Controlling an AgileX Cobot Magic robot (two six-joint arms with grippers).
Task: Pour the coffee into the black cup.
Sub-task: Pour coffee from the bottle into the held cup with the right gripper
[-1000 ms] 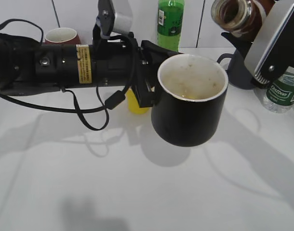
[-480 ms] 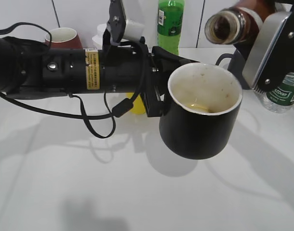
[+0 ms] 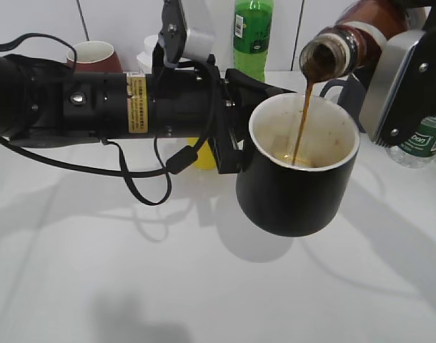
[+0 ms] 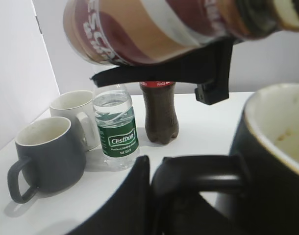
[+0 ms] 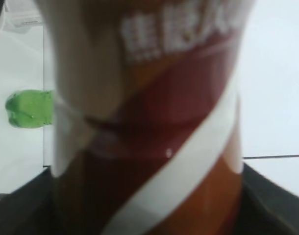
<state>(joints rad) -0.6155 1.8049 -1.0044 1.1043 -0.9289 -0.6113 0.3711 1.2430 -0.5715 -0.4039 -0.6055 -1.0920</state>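
White glossy tabletop, tiled wall behind. Exterior: left gripper clamped on handle of one glossy black cup, held above table; brown stream fell into it from coffee bottle, clamped in right gripper. Left wrist: two mugs, grey and white; two plastic bottles. Right wrist: curvy bottle filled frame.

The left arm is a thick matte-black cylinder with a yellow warning label, a round screw, looping black cables and a white camera housing; the right arm shows a silver-grey bracket with small screws.
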